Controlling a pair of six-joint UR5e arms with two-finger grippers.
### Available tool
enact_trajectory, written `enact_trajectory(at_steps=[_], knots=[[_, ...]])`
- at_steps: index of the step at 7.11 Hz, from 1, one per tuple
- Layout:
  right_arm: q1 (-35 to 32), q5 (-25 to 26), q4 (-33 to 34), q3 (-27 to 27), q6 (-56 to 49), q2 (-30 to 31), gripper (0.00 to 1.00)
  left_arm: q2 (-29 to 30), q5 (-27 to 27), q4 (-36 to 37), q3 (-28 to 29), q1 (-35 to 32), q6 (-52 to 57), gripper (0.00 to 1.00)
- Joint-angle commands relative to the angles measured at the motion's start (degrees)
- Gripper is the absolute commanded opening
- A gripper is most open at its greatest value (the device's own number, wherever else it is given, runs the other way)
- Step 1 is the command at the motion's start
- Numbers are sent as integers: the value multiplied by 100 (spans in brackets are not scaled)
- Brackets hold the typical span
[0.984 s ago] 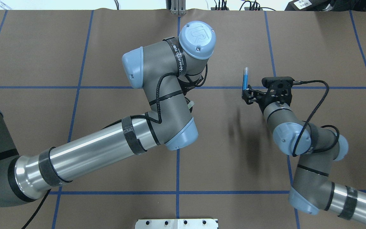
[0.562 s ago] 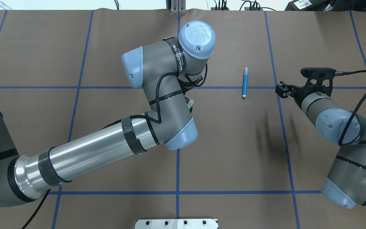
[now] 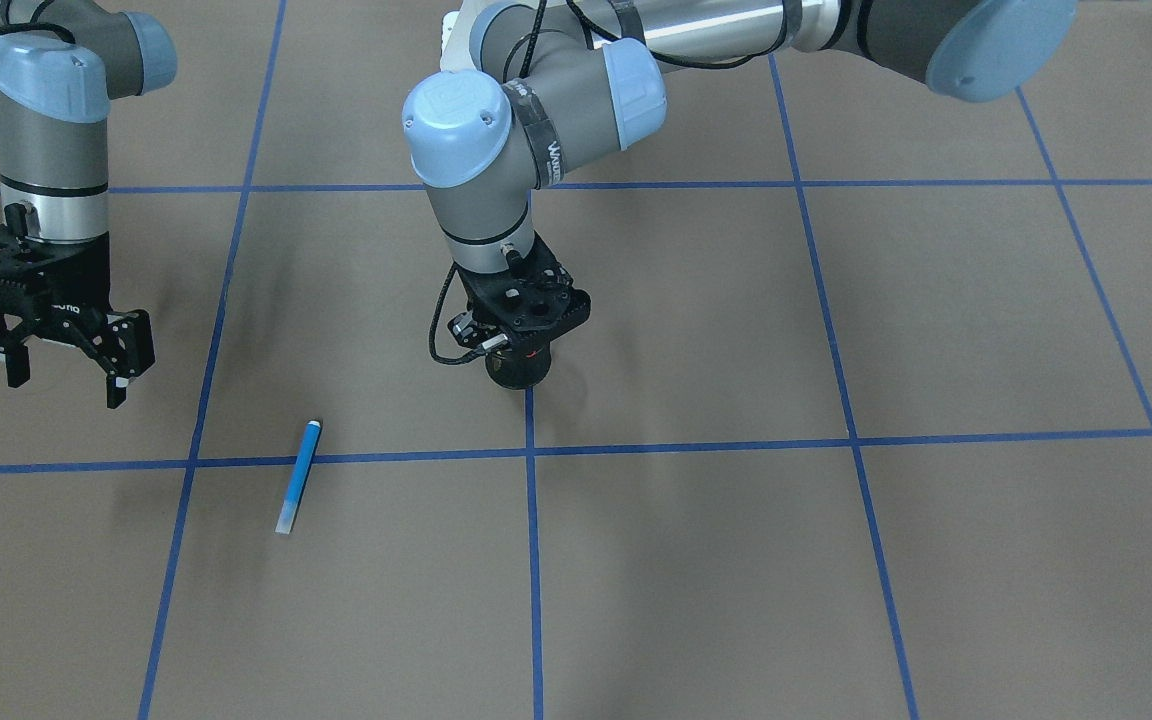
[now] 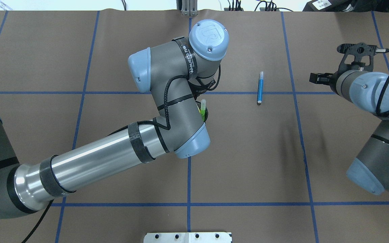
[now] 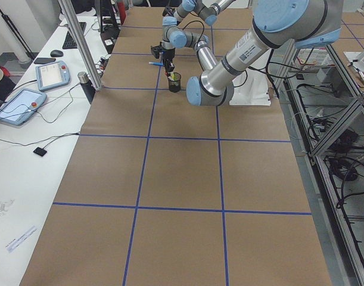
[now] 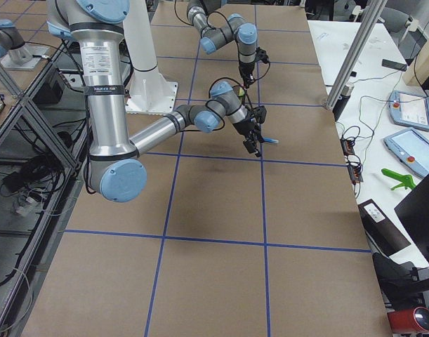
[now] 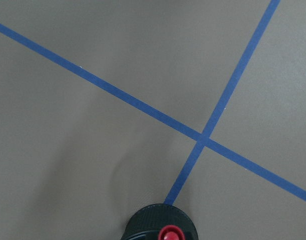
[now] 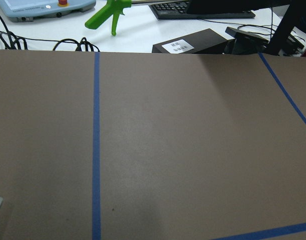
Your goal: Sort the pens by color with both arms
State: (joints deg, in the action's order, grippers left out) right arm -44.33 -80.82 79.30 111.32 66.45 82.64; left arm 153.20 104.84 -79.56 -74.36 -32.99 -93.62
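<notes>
Left arm (image 4: pixel 113 152) hangs over the black mesh cup (image 3: pixel 519 375), left gripper (image 3: pixel 523 335) pointing down at its mouth. I cannot tell whether those jaws are apart or together (the wrist hides them in every view). The left wrist camera shows a red cap (image 7: pixel 170 233) in the cup. Overhead, a yellow-green highlighter (image 4: pixel 202 106) pokes out beside the wrist, more exposed than a second ago.

Moving right: the blue pen (image 4: pixel 260 87) lies flat on the surface (image 4: pixel 248 162), across a tape line (image 4: pixel 275 92), touching nothing. A second ago the right gripper (image 3: pixel 64 385) was on it. Now it stands well off to the right, jaws apart and empty.

My reading: blue is set down and its spot claimed. At least two pens remain in the cup.
</notes>
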Motion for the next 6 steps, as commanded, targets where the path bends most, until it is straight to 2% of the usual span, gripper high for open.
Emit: enact_trajectory(at_steps=[1,4,6], knots=[[-226,-531,1277,285,9,-388,100,-27,10,54,-191,-58,19,0],[-243,-688,1307,337,26,-398,100,-36,1,738,-1034,-137,124,0],[-680,-1547,1472,426,44,-599,100,113,-243,940,-1246,-234,124,0]])
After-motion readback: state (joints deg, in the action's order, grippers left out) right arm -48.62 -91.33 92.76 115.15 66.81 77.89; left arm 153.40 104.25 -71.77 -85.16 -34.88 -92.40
